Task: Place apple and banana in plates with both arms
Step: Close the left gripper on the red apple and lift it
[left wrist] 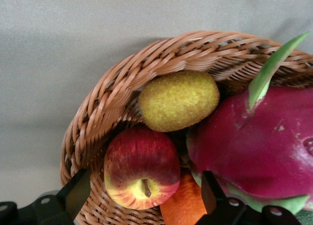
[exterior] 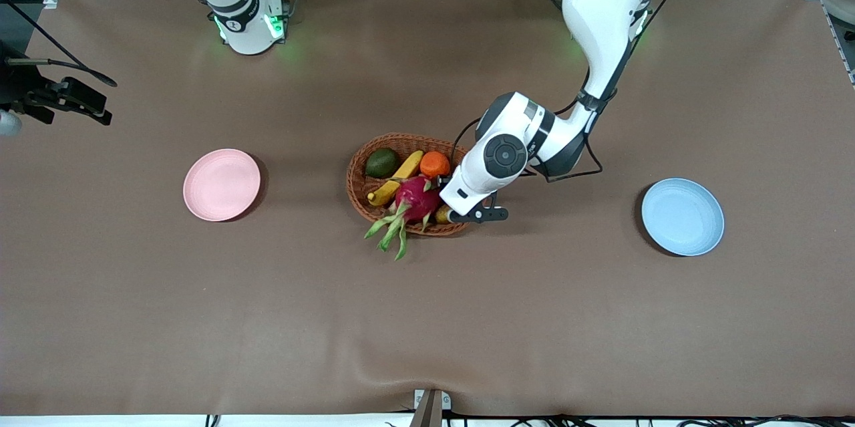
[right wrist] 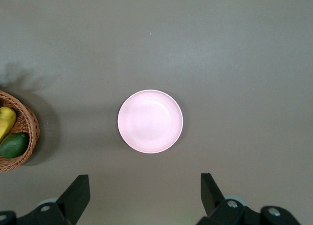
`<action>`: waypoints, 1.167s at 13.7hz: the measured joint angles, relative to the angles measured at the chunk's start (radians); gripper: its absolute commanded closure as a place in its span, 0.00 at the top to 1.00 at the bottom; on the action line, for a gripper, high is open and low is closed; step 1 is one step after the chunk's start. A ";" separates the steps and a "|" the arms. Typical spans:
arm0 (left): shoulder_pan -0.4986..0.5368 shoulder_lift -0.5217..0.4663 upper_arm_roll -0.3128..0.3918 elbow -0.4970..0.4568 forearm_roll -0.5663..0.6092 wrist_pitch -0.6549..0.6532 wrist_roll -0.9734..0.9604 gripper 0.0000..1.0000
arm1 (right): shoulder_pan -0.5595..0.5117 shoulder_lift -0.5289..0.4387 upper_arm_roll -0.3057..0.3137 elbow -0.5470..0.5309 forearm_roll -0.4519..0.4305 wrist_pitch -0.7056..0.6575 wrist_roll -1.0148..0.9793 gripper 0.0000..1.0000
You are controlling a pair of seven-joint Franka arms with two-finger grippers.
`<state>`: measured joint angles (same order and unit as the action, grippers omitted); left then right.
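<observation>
The red and yellow apple [left wrist: 142, 168] lies in the wicker basket [exterior: 401, 139] at the end toward the left arm, hidden under the left hand in the front view. My left gripper [left wrist: 144, 186] is down in the basket [left wrist: 122, 73], open, with one finger on each side of the apple and a gap to each. The banana [exterior: 395, 178] lies in the basket between an avocado and a dragon fruit. The pink plate [exterior: 222, 184] sits toward the right arm's end and the blue plate [exterior: 682, 216] toward the left arm's end. My right gripper [right wrist: 144, 183] is open and empty, high over the table by the pink plate [right wrist: 150, 121].
The basket also holds a magenta dragon fruit [exterior: 415, 198], an orange [exterior: 435, 164], an avocado [exterior: 382, 162] and a rough yellow fruit [left wrist: 178, 100]. In the left wrist view the dragon fruit [left wrist: 264, 137] and orange [left wrist: 183, 210] press close to the apple.
</observation>
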<state>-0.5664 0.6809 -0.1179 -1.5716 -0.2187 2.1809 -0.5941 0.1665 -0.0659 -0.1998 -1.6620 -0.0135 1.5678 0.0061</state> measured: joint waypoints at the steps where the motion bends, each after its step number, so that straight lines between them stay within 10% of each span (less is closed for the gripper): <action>1: 0.000 0.004 0.001 0.000 0.000 0.000 0.000 1.00 | 0.000 0.000 -0.001 0.000 0.000 0.000 0.000 1.00; 5: -0.010 0.029 0.001 0.000 0.000 0.001 0.000 0.96 | -0.001 0.000 -0.004 0.000 -0.001 0.009 0.000 1.00; 10: -0.011 0.034 0.005 0.005 0.000 0.003 0.000 0.31 | -0.001 0.005 -0.004 0.000 -0.001 0.016 0.000 1.00; 16: 0.006 -0.038 0.014 0.044 0.000 -0.115 -0.001 0.28 | -0.001 0.006 -0.004 0.000 -0.001 0.019 0.000 1.00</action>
<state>-0.5607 0.6426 -0.1044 -1.5273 -0.2187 2.0655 -0.5946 0.1657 -0.0600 -0.2042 -1.6621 -0.0147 1.5870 0.0061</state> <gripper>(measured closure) 0.291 0.000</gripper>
